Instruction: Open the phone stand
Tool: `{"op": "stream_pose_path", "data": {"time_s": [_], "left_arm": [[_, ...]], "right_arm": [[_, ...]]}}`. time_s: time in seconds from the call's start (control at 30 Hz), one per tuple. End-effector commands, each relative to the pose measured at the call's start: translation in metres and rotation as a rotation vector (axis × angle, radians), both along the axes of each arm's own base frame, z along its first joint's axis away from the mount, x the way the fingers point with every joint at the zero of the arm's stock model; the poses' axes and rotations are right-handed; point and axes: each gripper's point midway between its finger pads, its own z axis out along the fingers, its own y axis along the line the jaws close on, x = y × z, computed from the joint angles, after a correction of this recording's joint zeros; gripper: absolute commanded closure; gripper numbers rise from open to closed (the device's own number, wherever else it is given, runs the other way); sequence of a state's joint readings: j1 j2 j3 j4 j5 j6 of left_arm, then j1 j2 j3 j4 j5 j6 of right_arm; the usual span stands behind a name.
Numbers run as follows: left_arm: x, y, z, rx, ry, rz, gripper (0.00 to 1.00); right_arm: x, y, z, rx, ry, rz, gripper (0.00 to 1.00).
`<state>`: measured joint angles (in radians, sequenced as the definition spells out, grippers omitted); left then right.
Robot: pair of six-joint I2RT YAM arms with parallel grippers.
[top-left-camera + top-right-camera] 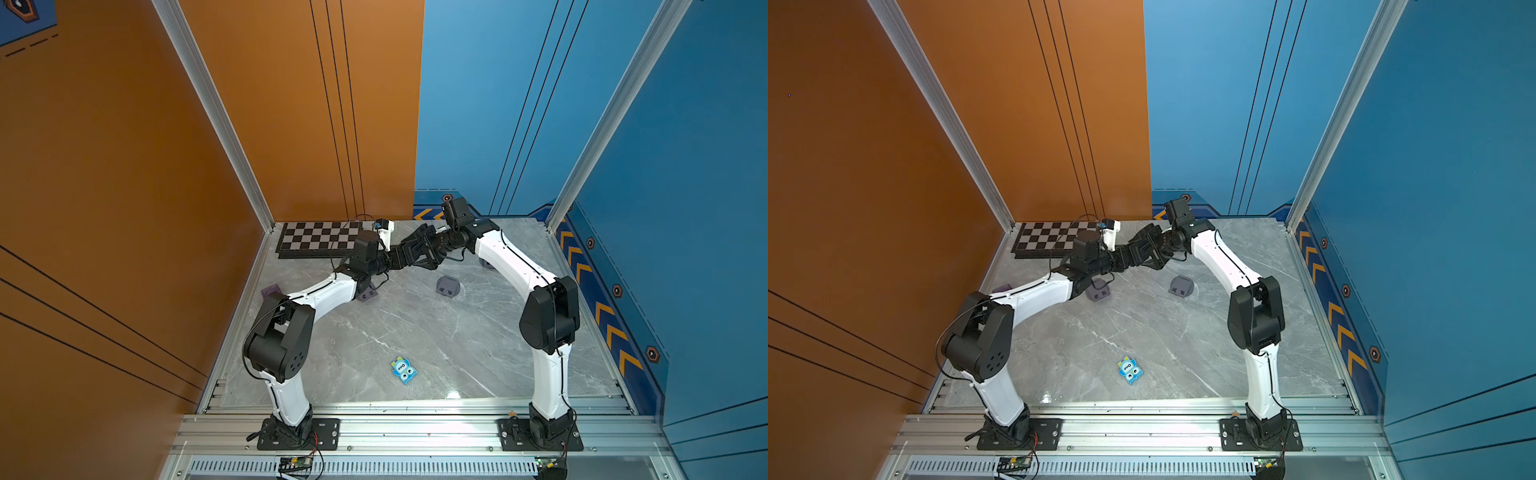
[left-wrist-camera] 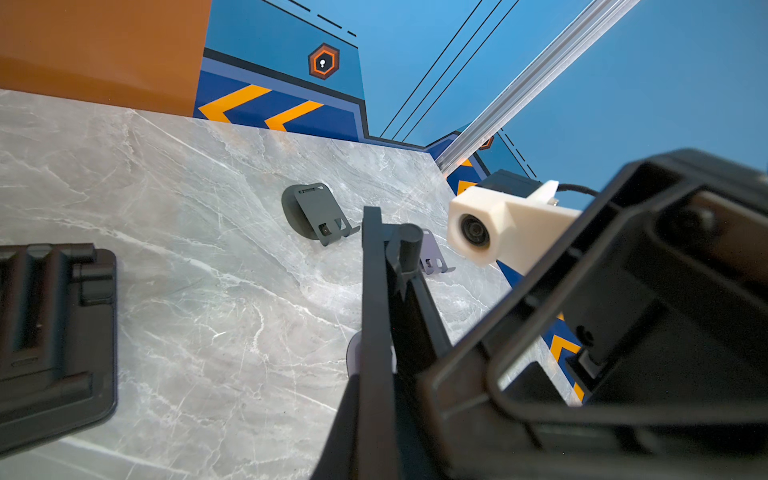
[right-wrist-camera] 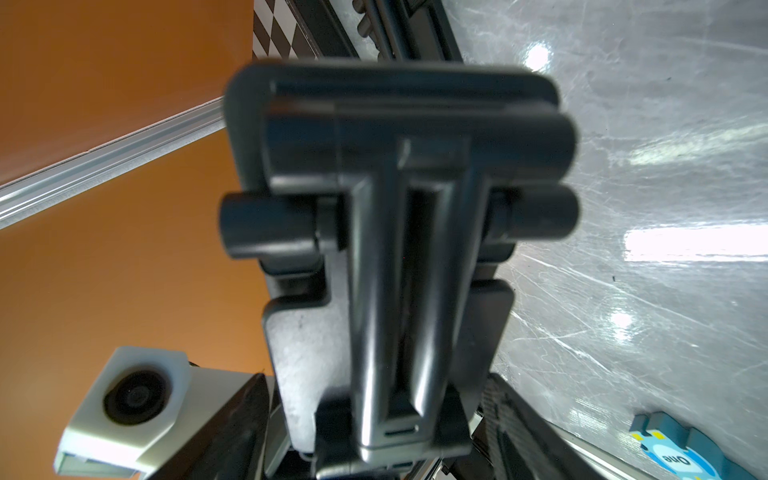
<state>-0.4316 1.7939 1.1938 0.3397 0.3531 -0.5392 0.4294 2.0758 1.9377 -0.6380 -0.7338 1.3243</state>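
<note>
A black folded phone stand [image 3: 399,249] hangs above the back of the table, where both arms meet. In the left wrist view the phone stand [image 2: 376,311] shows edge-on, with a hinge pin at its far end. My left gripper [image 1: 404,257] is shut on one end of it. My right gripper [image 3: 386,436] faces it from the opposite side and stands open, one finger on each side of the stand's plate, close to its edges. In both top views the stand itself is mostly hidden among the black fingers [image 1: 1144,249].
A folded chessboard [image 1: 316,240] lies at the back left. Grey stands rest on the marble table: one [image 1: 448,286] in the middle, one [image 1: 365,294] half under the left arm, another [image 2: 318,214] unfolded. A blue owl card [image 1: 404,370] lies near the front.
</note>
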Motion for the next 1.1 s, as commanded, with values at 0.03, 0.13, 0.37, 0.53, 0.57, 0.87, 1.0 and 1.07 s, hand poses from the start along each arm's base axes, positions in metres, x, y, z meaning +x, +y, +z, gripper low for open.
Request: {"op": "stream_pose_path", "data": {"time_s": [0.03,0.13,0.37,0.53,0.57,0.87,1.0,1.07], "left_arm": [[0.000,0.004,0.015,-0.018,-0.033,-0.003,1.00],[0.001,0.005,0.015,-0.021,-0.032,0.001,1.00],[0.004,0.006,0.013,-0.022,-0.025,0.009,1.00],[0.005,0.010,0.008,-0.014,-0.019,0.020,1.00],[0.006,0.012,0.006,-0.012,-0.015,0.024,1.00],[0.015,0.031,-0.005,-0.004,0.007,0.064,1.00],[0.018,0.036,-0.007,-0.005,0.011,0.073,1.00],[0.018,0.038,-0.008,-0.003,0.012,0.076,1.00]], "right_arm": [[-0.007,0.004,0.000,-0.007,-0.005,0.017,0.16],[-0.007,0.003,-0.001,-0.012,-0.005,0.013,0.17],[-0.006,0.004,0.001,-0.009,-0.008,0.008,0.46],[-0.006,0.001,0.012,0.004,-0.020,-0.002,0.53],[-0.006,-0.001,0.015,0.006,-0.024,-0.007,0.55],[-0.006,-0.021,0.031,0.011,-0.043,-0.047,0.60],[-0.004,-0.029,0.036,0.016,-0.051,-0.064,0.61],[-0.003,-0.032,0.040,0.021,-0.054,-0.070,0.61]]}}
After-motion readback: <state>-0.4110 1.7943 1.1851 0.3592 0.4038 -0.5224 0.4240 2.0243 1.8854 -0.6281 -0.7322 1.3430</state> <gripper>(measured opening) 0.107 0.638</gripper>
